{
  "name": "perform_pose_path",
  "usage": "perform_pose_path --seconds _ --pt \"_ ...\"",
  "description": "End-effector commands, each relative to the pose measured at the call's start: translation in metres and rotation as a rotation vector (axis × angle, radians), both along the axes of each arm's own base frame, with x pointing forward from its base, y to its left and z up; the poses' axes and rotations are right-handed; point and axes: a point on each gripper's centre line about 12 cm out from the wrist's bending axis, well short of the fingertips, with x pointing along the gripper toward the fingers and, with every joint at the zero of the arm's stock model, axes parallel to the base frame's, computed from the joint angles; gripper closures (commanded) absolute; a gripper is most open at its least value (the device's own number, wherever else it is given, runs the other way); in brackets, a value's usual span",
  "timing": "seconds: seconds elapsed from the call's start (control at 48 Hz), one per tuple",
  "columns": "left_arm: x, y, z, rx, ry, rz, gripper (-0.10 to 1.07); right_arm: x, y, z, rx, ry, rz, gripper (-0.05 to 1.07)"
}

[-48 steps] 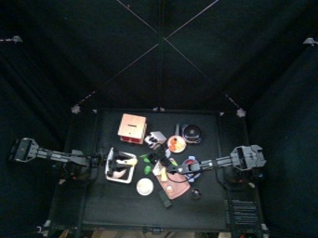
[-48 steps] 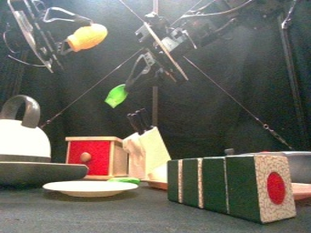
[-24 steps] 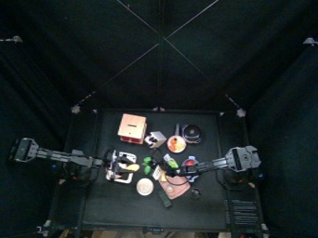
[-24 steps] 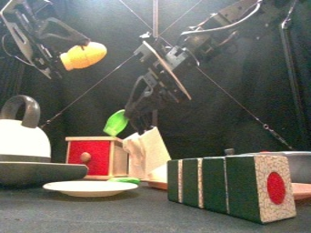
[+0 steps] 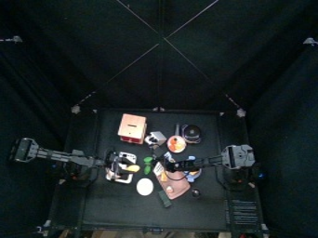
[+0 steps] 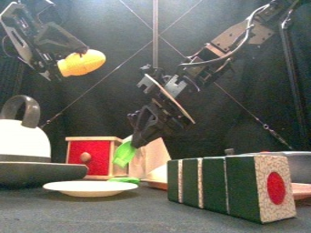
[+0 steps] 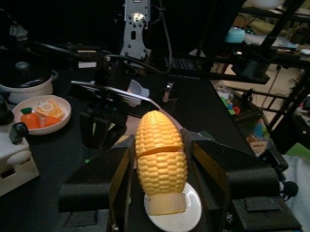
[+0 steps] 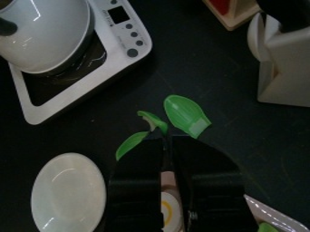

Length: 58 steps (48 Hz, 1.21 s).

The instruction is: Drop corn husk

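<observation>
My left gripper (image 7: 160, 172) is shut on a yellow corn cob (image 7: 160, 156) and holds it sideways, high above the table's left side (image 6: 82, 62). My right gripper (image 8: 168, 152) is shut on the stem of a green corn husk (image 8: 182, 116). In the front view the husk (image 6: 127, 153) hangs low, just above the table, in front of a knife block (image 6: 151, 157). In the top view the husk (image 5: 149, 167) shows as a small green spot near the table's middle, between the two grippers.
A white kettle (image 8: 46, 27) sits on a white cooker base (image 8: 91, 71) at the left. A white plate (image 8: 71, 190) lies near the husk. A red drawer box (image 6: 95, 155) stands at the back and a striped block (image 6: 237, 187) in front.
My right gripper has come down with the husk from mid-height to just above the table. My left gripper has lowered a little with the corn.
</observation>
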Motion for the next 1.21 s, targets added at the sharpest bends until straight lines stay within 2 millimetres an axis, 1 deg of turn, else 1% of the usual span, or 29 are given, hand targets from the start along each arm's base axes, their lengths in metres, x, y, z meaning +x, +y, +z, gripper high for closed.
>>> perform_pose_path --seconds 0.0,0.167,0.312,0.438,0.625,0.958,1.188 --pt "0.005 0.000 0.011 0.003 -0.031 0.001 0.37 0.002 -0.003 0.011 0.000 -0.027 -0.004 0.41" --pt "0.005 0.000 0.010 0.003 -0.029 0.001 0.37 0.003 -0.004 0.008 -0.002 -0.020 -0.009 0.31" --pt "0.005 0.000 0.010 0.004 -0.029 -0.001 0.37 0.002 -0.006 0.008 -0.009 -0.017 -0.021 0.26" --pt "0.005 0.000 0.010 0.003 -0.026 0.001 0.37 0.000 -0.009 0.007 -0.015 -0.007 -0.050 0.26" --pt "0.005 0.000 0.009 0.003 -0.022 0.000 0.37 -0.008 -0.018 0.010 -0.062 0.013 -0.120 0.26" --pt "0.005 0.000 0.010 0.005 -0.025 -0.001 0.37 -0.017 -0.016 0.010 -0.069 0.025 -0.128 0.26" --pt "0.005 0.000 0.008 0.004 -0.020 0.001 0.37 -0.018 -0.016 0.010 -0.066 0.025 -0.127 0.26"
